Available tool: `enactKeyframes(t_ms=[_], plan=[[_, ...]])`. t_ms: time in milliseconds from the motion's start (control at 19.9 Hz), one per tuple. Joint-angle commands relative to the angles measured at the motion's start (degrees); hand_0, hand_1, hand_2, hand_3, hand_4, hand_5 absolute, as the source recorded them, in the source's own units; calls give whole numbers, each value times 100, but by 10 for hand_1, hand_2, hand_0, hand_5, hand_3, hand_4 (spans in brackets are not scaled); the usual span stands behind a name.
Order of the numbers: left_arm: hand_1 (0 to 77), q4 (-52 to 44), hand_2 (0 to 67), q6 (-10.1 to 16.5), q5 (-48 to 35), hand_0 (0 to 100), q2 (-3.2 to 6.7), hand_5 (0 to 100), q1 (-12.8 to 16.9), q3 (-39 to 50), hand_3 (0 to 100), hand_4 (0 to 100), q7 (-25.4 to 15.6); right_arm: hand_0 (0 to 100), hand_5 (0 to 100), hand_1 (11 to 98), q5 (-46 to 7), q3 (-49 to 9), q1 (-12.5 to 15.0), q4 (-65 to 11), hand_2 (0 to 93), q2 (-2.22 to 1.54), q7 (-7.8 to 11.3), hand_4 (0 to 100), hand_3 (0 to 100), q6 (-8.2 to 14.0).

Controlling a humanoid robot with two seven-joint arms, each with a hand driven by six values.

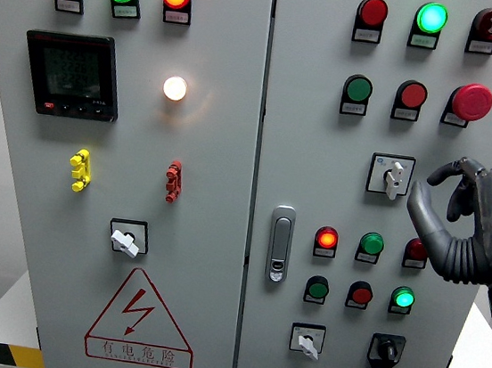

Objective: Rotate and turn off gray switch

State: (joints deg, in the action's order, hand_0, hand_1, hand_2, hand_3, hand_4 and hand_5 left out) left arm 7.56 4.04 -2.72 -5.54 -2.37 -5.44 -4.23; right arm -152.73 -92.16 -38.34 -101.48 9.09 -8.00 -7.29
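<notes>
Care is needed for this step: the fingers should come around the small gray rotary switch on its square white plate (392, 176) from the front, pinch its knob firmly, and turn it without slipping. This switch sits on the right cabinet door, below the round red push button (412, 96). The right hand, dark gray with jointed fingers (464, 222), is just to the right of the switch, not touching it; thumb and index finger are curved but apart, holding nothing.
</notes>
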Motion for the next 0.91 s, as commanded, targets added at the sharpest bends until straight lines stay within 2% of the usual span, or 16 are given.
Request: enactKeyframes(t_ms=[0,50,151,201,353,403,453,604,705,856], plan=[[0,0,133,0,-1,884,0,109,0,-1,187,82,1,0,907,360,-2,-13,160,-205,439,-4,184,555,651,-10],[0,0,133,0,8,884,9,109,0,-1,187,82,1,0,863,365,6,-22,204,-249,427,-4,255,525,623,-10],[0,0,133,0,-1,885,0,109,0,-1,187,82,1,0,662,387,6,-30,326,-398,328,-4,369,372,487,-1],[0,0,133,0,-1,885,9,109,0,-1,187,82,1,0,615,390,-2,-39,406,-477,307,-4,448,341,458,-10],[0,0,133,0,8,884,9,109,0,-1,187,82,1,0,438,397,-169,-109,634,-697,193,-22,861,189,300,-1],[0,0,133,0,-1,884,9,109,0,-1,187,82,1,0,410,397,-283,-118,704,-759,178,-22,905,154,273,-1],[0,0,133,0,-1,884,9,109,0,-1,187,82,1,0,328,395,-345,-136,766,-829,141,-30,914,102,219,8],[0,0,133,0,-1,884,9,109,0,-1,187,82,1,0,249,396,-398,-154,1012,-1031,95,-48,923,87,165,122],[0,0,133,0,8,884,9,109,0,-1,187,82,1,0,205,395,-407,-154,1065,-1128,80,-57,915,82,144,122],[0,0,133,0,-1,884,9,109,0,-1,188,82,1,0,177,396,-407,-232,1302,-1313,73,-57,949,73,126,113]])
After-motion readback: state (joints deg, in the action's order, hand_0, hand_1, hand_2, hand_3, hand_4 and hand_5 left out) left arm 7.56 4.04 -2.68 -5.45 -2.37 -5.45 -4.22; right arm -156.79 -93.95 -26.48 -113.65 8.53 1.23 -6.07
